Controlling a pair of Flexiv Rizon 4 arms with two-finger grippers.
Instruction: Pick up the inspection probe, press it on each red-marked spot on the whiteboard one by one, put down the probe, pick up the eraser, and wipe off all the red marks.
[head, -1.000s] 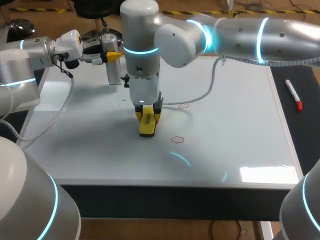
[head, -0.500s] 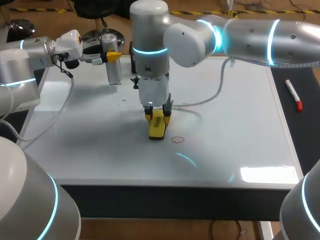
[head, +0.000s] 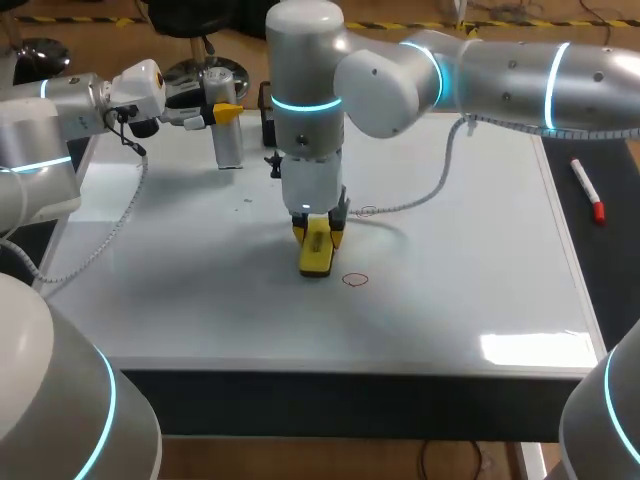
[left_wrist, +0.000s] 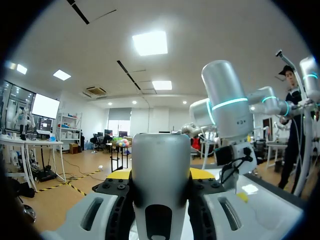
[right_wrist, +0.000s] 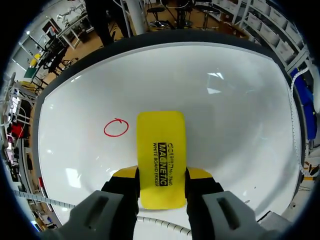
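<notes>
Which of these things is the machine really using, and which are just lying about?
In use: yellow eraser, red circle, whiteboard, silver probe.
Lying about: marker pen on the dark mat beside the whiteboard.

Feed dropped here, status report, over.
Right end effector shut on eraser, on whiteboard beside red circle. Left end effector shut on probe. Nothing between them.
</notes>
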